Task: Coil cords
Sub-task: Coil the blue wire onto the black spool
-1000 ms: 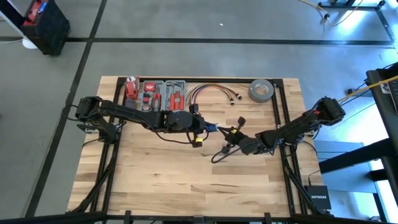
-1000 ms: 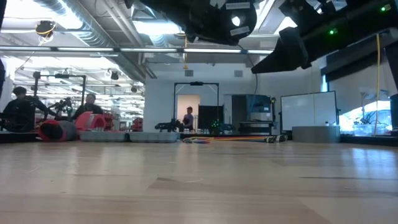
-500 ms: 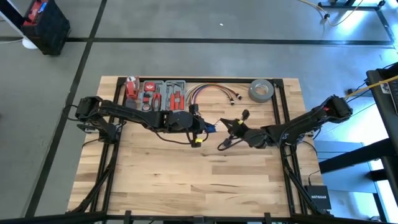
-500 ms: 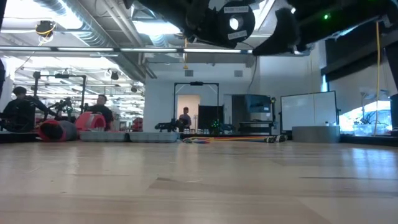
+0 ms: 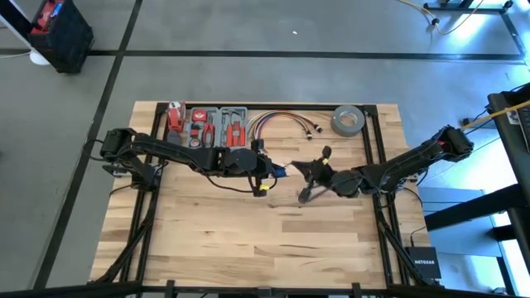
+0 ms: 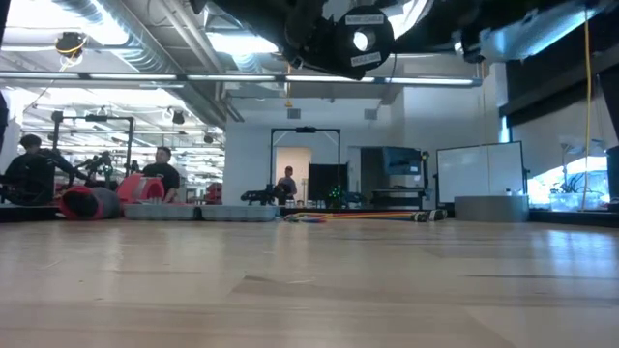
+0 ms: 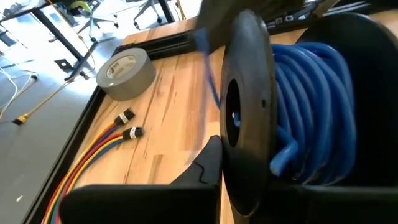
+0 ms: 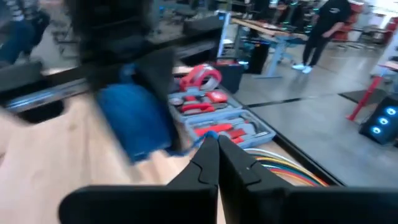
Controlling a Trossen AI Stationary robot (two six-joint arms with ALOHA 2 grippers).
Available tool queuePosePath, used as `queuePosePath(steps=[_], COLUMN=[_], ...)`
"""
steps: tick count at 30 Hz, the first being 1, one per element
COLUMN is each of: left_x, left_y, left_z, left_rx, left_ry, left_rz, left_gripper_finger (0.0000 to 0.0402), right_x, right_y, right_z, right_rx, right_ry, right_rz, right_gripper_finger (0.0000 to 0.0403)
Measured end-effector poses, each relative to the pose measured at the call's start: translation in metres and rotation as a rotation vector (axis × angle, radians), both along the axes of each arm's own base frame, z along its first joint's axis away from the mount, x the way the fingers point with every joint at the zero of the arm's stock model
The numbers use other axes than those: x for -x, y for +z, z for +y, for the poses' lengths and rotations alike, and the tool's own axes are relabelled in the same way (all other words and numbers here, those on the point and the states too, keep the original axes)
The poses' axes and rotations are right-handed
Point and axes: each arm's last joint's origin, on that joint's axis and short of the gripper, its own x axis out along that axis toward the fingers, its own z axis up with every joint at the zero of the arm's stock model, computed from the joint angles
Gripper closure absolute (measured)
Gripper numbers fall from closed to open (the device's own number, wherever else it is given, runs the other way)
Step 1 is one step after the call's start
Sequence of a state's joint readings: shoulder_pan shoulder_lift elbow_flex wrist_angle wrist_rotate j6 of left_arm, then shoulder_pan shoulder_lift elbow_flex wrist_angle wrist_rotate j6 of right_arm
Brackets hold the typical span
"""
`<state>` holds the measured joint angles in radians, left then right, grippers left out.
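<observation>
Blue cord is mostly wound on a black spool pinched in the left gripper mid-table. The right gripper, pressed together, nips the thin loose end; little seems left.

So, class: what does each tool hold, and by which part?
Left tool apparently grips the blue-cord spool at its black flange; right tool seems to pinch the thin blue wire at its fingertips.

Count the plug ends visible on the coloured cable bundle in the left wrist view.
2: the plug ends lie side by side on the wooden table, just short of the grey tape roll. Others may sit outside the frame.
</observation>
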<state>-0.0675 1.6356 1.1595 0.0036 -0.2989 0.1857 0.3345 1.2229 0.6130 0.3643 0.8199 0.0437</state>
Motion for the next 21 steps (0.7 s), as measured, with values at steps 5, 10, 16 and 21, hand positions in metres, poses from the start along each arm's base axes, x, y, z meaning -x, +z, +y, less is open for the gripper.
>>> queuePosePath(steps=[5, 10, 16, 21], left_x=[-0.001, -0.003, -0.001, 0.000], left_y=[0.001, 0.005, 0.005, 0.003], left_z=[0.003, -0.003, 0.000, 0.006], left_rx=[0.015, 0.021, -0.022, -0.027], left_ry=[0.014, 0.002, 0.090, 0.113], left_rz=[-0.020, -0.069, -0.058, -0.036], left_gripper_finger=[0.0402, 0.0401, 0.0402, 0.0402], right_x=[0.001, 0.003, 0.009, 0.009], right_y=[0.011, 0.001, 0.005, 0.030], right_z=[0.012, 0.012, 0.017, 0.022], right_rx=[-0.016, -0.043, -0.041, -0.051], right_ry=[0.008, -0.013, 0.002, 0.037], right_rz=[0.080, 0.158, 0.147, 0.065], right_gripper_finger=[0.0403, 0.0403, 0.0403, 0.0403])
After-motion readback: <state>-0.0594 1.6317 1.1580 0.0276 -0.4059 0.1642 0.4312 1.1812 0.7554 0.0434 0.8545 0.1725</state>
